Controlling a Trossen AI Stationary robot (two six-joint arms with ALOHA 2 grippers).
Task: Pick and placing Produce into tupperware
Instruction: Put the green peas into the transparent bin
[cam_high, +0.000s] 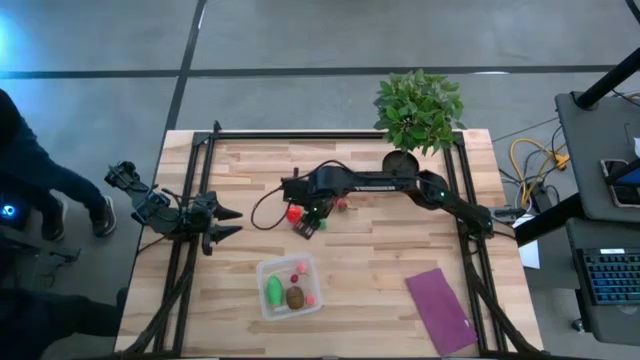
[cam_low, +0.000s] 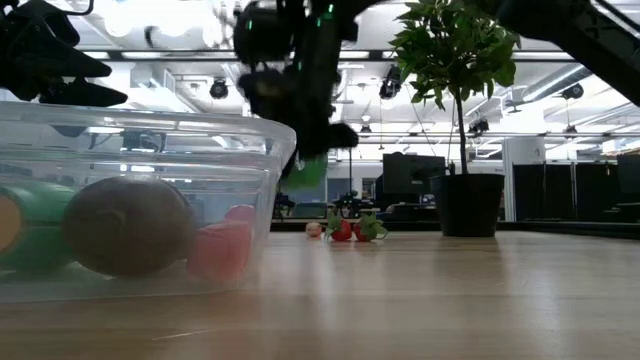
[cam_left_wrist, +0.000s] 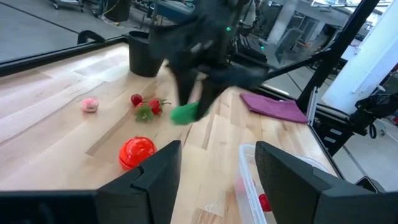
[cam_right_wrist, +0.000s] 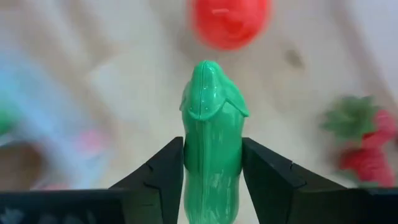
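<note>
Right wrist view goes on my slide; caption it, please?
Right claw shut on a green piece, above the table, a red ball ahead.

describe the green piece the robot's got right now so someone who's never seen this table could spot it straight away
Start at the potted plant on the table's far edge and follow the right arm toward the middle, to the right gripper. Clamped between its fingers, lifted off the wood, is the green oblong piece. The red ball lies beside it on the table, and the other green piece already lies in the clear tupperware.
</note>
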